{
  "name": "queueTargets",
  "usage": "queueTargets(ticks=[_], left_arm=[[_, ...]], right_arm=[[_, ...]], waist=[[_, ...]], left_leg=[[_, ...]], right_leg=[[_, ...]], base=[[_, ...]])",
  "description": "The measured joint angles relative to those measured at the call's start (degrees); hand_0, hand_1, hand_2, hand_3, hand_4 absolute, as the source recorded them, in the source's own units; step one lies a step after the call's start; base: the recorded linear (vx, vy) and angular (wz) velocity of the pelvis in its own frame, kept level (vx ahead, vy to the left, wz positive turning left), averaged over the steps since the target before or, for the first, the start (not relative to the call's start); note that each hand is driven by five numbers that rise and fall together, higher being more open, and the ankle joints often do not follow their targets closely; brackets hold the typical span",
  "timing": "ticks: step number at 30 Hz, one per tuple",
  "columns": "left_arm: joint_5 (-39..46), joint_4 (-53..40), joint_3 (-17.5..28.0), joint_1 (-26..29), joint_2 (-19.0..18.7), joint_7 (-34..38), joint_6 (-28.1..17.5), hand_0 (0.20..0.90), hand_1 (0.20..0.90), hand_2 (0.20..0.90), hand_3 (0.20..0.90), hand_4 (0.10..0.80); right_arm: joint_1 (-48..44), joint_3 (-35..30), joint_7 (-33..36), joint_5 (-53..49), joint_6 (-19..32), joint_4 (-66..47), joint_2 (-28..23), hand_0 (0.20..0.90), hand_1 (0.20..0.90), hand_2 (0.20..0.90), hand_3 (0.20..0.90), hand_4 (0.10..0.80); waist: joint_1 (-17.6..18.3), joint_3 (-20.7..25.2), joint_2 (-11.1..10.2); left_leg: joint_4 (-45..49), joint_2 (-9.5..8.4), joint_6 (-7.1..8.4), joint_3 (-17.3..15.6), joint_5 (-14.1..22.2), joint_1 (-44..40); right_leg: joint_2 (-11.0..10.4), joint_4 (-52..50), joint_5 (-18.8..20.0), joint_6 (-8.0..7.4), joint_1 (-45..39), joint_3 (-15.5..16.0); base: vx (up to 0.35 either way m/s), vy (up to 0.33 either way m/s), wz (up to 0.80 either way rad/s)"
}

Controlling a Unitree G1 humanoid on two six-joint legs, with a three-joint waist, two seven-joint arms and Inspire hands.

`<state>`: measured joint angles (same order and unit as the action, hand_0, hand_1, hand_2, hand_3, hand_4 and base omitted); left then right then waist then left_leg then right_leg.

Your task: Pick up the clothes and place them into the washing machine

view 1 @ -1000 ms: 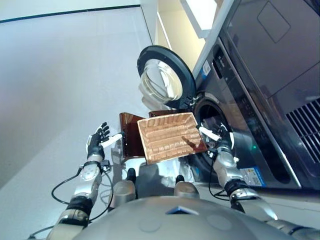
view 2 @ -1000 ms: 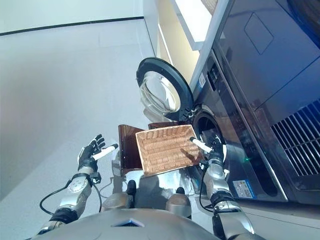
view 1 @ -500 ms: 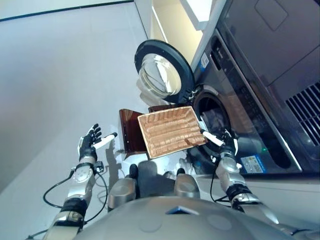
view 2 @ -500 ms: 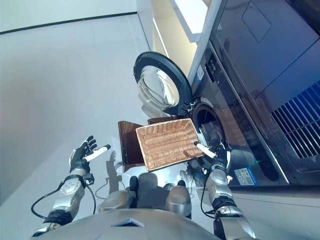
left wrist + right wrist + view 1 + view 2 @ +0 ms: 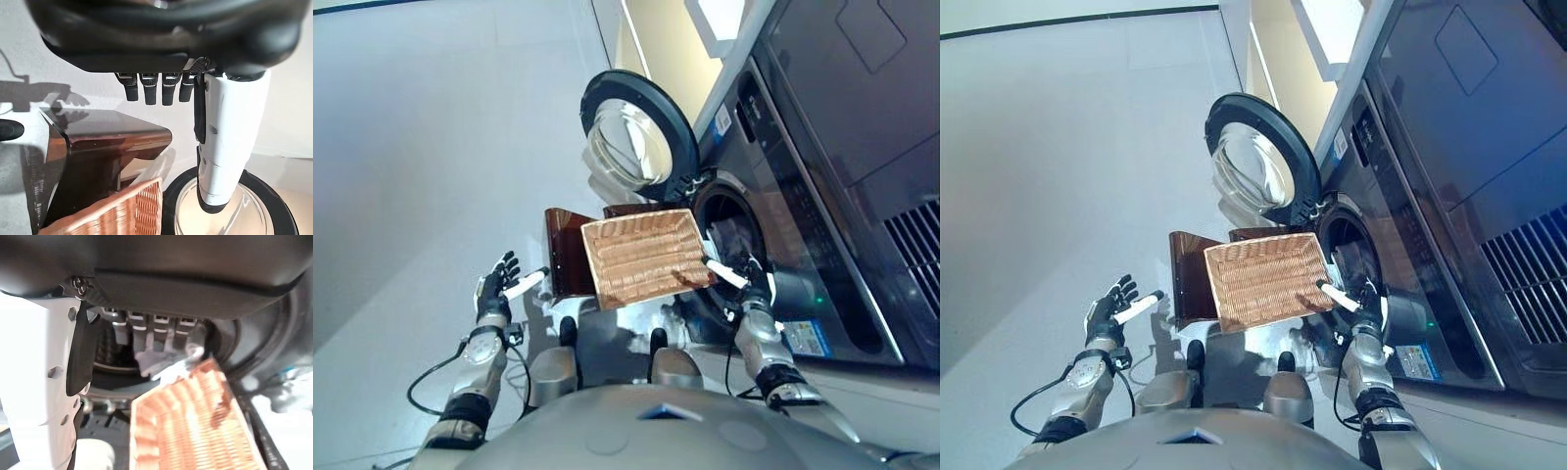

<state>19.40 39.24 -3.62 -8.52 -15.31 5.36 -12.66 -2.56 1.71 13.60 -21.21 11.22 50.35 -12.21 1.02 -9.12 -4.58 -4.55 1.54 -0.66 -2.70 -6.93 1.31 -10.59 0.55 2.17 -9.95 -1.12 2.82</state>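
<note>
- One pale cloth (image 5: 161,363) lay at the washing machine drum mouth (image 5: 736,235), beside the wicker basket (image 5: 641,257).
- Soft, light; bunch a fold.
- Right hand (image 5: 751,279), left hand (image 5: 495,289): released, empty.

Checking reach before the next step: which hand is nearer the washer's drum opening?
The right hand, hovering open beside the drum opening at the wicker basket's edge. The left hand hangs open over bare floor.

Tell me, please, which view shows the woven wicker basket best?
The right eye view shows the whole empty woven wicker basket. The left eye view matches it; the left wrist view catches one corner; the right wrist view shows part, close.
</note>
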Motion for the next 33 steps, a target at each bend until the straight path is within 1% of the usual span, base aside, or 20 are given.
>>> queueTargets(ticks=[4,6,9,11,12,13,14,15,16,17,19,20,22,23,25,26,28,30,32,33], left_arm=[[0.03,0.00,-1.07,0.50,-0.02,0.14,0.00,0.900,0.900,0.900,0.900,0.800],[0.06,0.01,-1.90,0.57,0.11,0.07,0.00,0.900,0.900,0.900,0.900,0.800],[0.12,0.02,-2.06,0.59,1.12,0.13,0.04,0.900,0.900,0.900,0.900,0.800],[0.18,0.03,-2.08,0.83,1.86,0.22,0.04,0.900,0.900,0.900,0.900,0.800],[0.24,0.05,-2.14,0.79,2.02,0.30,0.08,0.900,0.900,0.900,0.900,0.800],[0.40,0.09,-2.17,0.67,2.35,0.46,0.10,0.900,0.900,0.900,0.900,0.800],[0.57,0.11,-2.21,0.65,2.49,0.58,0.12,0.900,0.900,0.900,0.900,0.800],[0.75,0.13,-2.22,0.68,2.71,0.84,0.12,0.900,0.900,0.900,0.900,0.800],[0.84,0.14,-2.28,0.66,2.76,0.88,0.15,0.900,0.900,0.900,0.900,0.800],[0.88,0.14,-2.86,0.68,3.04,0.88,0.17,0.900,0.900,0.900,0.900,0.800],[0.96,0.30,-4.68,0.54,3.48,0.84,0.21,0.900,0.900,0.900,0.900,0.800],[0.97,0.51,-5.49,0.48,3.67,0.88,0.25,0.900,0.900,0.900,0.900,0.800],[0.96,1.13,-6.70,0.72,4.18,0.82,0.25,0.900,0.900,0.900,0.900,0.800],[0.99,1.51,-6.68,1.03,4.49,0.89,0.26,0.900,0.900,0.900,0.900,0.800],[1.01,1.86,-6.67,1.31,4.68,0.91,0.30,0.900,0.900,0.900,0.900,0.800],[1.03,1.87,-6.63,1.61,4.66,0.93,0.30,0.900,0.900,0.900,0.900,0.800],[1.39,1.89,-6.42,1.99,4.20,1.25,0.29,0.900,0.900,0.900,0.900,0.800],[1.56,1.95,-6.35,2.06,3.89,1.66,0.29,0.900,0.900,0.900,0.900,0.800],[1.92,2.07,-6.25,2.77,3.63,2.13,0.29,0.900,0.900,0.900,0.900,0.800],[2.20,2.56,-6.26,3.09,3.67,2.15,0.28,0.900,0.900,0.900,0.900,0.800]], right_arm=[[0.08,0.79,0.02,0.67,-0.01,-0.02,-0.02,0.900,0.900,0.900,0.900,0.800],[0.16,1.31,-0.01,1.29,-0.01,-0.02,0.00,0.900,0.900,0.900,0.900,0.800],[0.63,2.45,-0.04,1.63,0.00,-0.11,-0.01,0.900,0.900,0.900,0.900,0.800],[1.34,2.82,-0.10,1.64,0.00,-0.40,0.00,0.900,0.900,0.900,0.900,0.800],[1.51,3.04,-0.16,1.65,0.00,-0.49,0.00,0.900,0.900,0.900,0.900,0.800],[1.75,3.52,-0.65,1.67,0.01,-0.78,0.01,0.900,0.900,0.900,0.900,0.800],[1.99,4.13,-1.14,1.67,0.01,-0.79,-0.01,0.900,0.900,0.900,0.900,0.800],[2.14,4.91,-1.20,1.68,0.01,-0.81,0.00,0.900,0.900,0.900,0.900,0.800],[2.24,5.19,-1.26,1.69,0.01,-0.83,0.02,0.900,0.900,0.900,0.900,0.800],[2.52,5.53,-1.28,1.70,0.01,-0.90,0.03,0.900,0.900,0.900,0.900,0.800],[2.50,5.62,-1.29,1.71,0.01,-0.92,0.04,0.900,0.900,0.900,0.900,0.800],[2.47,5.70,-1.29,1.71,0.01,-0.94,0.05,0.900,0.900,0.900,0.900,0.800],[2.41,5.65,-1.23,1.70,0.04,-0.94,-0.02,0.900,0.900,0.900,0.900,0.800],[2.36,5.59,-1.18,1.70,0.05,-0.94,-0.03,0.900,0.900,0.900,0.900,0.800],[2.33,5.44,-1.13,1.69,0.09,-0.94,-0.14,0.900,0.900,0.900,0.900,0.800],[2.29,4.99,-1.00,1.69,0.17,-0.95,-0.25,0.900,0.900,0.900,0.900,0.800],[1.80,4.77,-0.80,1.68,0.20,-0.99,-0.53,0.900,0.900,0.900,0.900,0.800],[1.59,4.76,-0.76,1.66,0.33,-1.23,-0.55,0.900,0.900,0.900,0.900,0.800],[1.30,4.78,-0.61,1.67,0.38,-1.28,-0.63,0.900,0.900,0.900,0.900,0.800],[1.23,4.78,-0.57,1.67,0.37,-1.23,-0.64,0.900,0.900,0.900,0.900,0.800]], waist=[[0.14,0.22,0.24],[0.12,0.37,0.54],[0.13,0.96,1.48],[0.50,1.43,2.45],[0.47,1.60,2.74],[0.44,1.87,3.55],[0.38,2.02,3.86],[0.25,2.07,4.20],[0.15,2.07,4.29],[-0.19,2.18,4.80],[-0.47,2.12,5.64],[-0.52,2.10,5.86],[-0.43,2.10,6.24],[-0.44,2.06,6.26],[-0.27,2.05,6.36],[-0.28,2.06,6.46],[-0.59,1.78,5.61],[-0.49,1.51,5.19],[-0.58,0.75,4.69],[-0.76,0.65,4.68]], left_leg=[[0.00,0.86,0.61,0.88,-0.05,0.13],[-0.08,1.52,1.25,1.17,0.00,0.26],[-0.01,3.04,2.36,2.39,-0.07,0.66],[-0.06,4.37,2.95,3.63,-0.38,1.47],[-0.27,4.63,3.09,3.54,-0.47,1.60],[0.09,6.09,3.65,3.73,-0.41,1.80],[0.04,6.53,3.52,3.87,-0.61,1.80],[0.32,7.39,3.60,3.95,-0.55,1.81],[0.40,7.74,3.62,3.99,-0.53,1.80],[0.50,8.55,3.55,4.03,-0.49,1.77],[1.01,9.35,3.33,4.17,-0.36,1.77],[1.59,9.38,3.22,4.23,-0.31,1.85],[2.16,9.32,3.69,4.71,-0.62,2.12],[2.48,9.20,4.19,4.78,-0.88,2.33],[2.60,9.07,4.55,4.85,-0.67,2.41],[3.61,8.96,5.97,5.30,0.29,3.25],[4.95,7.18,5.77,6.28,1.89,4.15],[5.57,6.24,5.20,6.22,2.22,4.28],[6.25,5.21,4.80,5.61,2.74,4.14],[6.47,5.00,4.63,5.80,3.15,3.98]], right_leg=[[0.82,0.78,-0.10,0.50,-0.54,0.84],[1.59,0.84,-0.35,0.99,-0.60,1.17],[3.25,0.50,-0.90,1.71,-0.57,1.78],[4.80,0.27,-1.26,2.97,-0.57,2.69],[5.17,0.23,-1.20,3.40,-0.56,2.77],[6.68,-0.50,-1.94,4.12,-0.38,3.00],[7.36,-0.86,-2.16,4.85,-0.39,3.13],[8.30,-1.59,-2.89,5.34,-0.36,3.44],[8.52,-1.87,-3.03,5.69,-0.33,3.47],[9.37,-2.51,-3.55,6.32,-0.31,3.95],[10.09,-3.14,-4.08,7.20,-0.31,4.38],[10.16,-3.41,-4.36,7.31,-0.25,4.39],[10.13,-3.75,-5.18,6.81,-0.05,4.52],[9.97,-4.50,-5.69,6.79,0.50,4.45],[9.83,-6.13,-6.82,7.01,1.13,4.32],[9.57,-8.46,-8.05,6.91,2.56,4.08],[8.19,-13.59,-10.27,6.08,5.83,2.47],[7.33,-16.06,-11.20,5.60,7.22,1.51],[6.32,-18.54,-12.18,5.62,8.60,-0.13],[6.34,-18.28,-12.06,5.54,8.56,-0.88]], base=[[0.025,-0.170,0.06],[0.052,-0.207,0.06],[0.050,-0.238,0.14],[0.048,-0.210,0.29],[0.056,-0.212,0.17],[0.058,-0.199,0.15],[0.054,-0.180,0.16],[0.054,-0.161,0.13],[0.045,-0.124,0.11],[0.039,-0.102,0.11],[0.011,-0.061,0.11],[-0.010,-0.023,0.05],[0.000,0.000,0.00],[0.017,0.008,0.04],[0.023,0.008,0.04],[0.064,0.027,0.02],[0.074,0.038,-0.13],[0.053,0.038,-0.19],[0.149,0.124,-0.22],[0.180,0.181,-0.32]])
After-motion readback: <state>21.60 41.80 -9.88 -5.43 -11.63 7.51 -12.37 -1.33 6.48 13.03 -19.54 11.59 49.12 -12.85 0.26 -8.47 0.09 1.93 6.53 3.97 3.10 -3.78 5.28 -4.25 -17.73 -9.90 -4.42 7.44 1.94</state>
